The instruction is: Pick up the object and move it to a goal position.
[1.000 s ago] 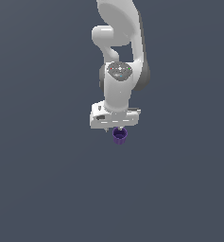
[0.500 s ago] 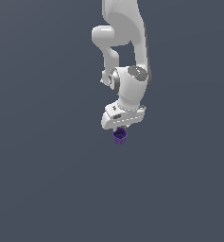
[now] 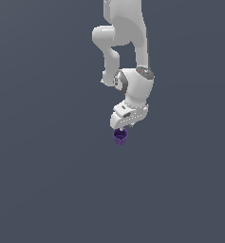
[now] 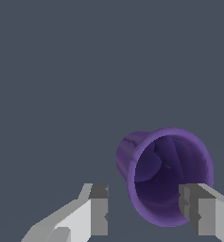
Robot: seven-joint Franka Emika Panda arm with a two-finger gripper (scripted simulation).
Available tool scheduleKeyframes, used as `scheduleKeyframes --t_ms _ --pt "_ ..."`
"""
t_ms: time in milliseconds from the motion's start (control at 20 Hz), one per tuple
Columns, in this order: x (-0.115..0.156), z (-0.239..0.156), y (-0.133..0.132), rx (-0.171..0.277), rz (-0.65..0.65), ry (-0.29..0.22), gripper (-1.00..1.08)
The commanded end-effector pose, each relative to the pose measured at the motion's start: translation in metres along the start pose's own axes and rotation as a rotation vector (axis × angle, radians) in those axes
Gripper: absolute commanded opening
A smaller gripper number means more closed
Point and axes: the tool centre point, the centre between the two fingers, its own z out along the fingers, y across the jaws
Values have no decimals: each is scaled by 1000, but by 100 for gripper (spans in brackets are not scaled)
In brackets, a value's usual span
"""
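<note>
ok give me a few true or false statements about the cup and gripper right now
1. The cup is dark purple. True.
2. The gripper has its fingers clamped tight on the cup. False: both fingers stand apart and the cup's rim lies between them.
3. The cup's open rim faces the wrist camera. True.
4. A second cup lies nearby. False: only one shows.
5. In the exterior view the cup sits just below the gripper. True.

the exterior view looks from well back, with the white robot arm point(image 3: 128, 57) in the frame's upper centre. the wrist view sits close above. both share the small dark purple tapered cup point(image 3: 120, 136) point(image 4: 168, 172).
</note>
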Motion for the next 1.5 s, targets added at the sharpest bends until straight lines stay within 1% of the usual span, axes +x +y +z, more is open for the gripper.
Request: scheduleKeyframes --t_ms 0,300,650,850,900,1450 --pt "-1 1 -4 -3 -17 6 28" --pt "-1 3 -4 -2 -16 5 28" --pt "-1 24 -5 -3 -20 6 28" --pt "-2 28 -5 -3 -21 6 28" --pt "-2 28 -5 -3 -21 6 -100" --pt "-1 27 -5 -4 -20 7 -100"
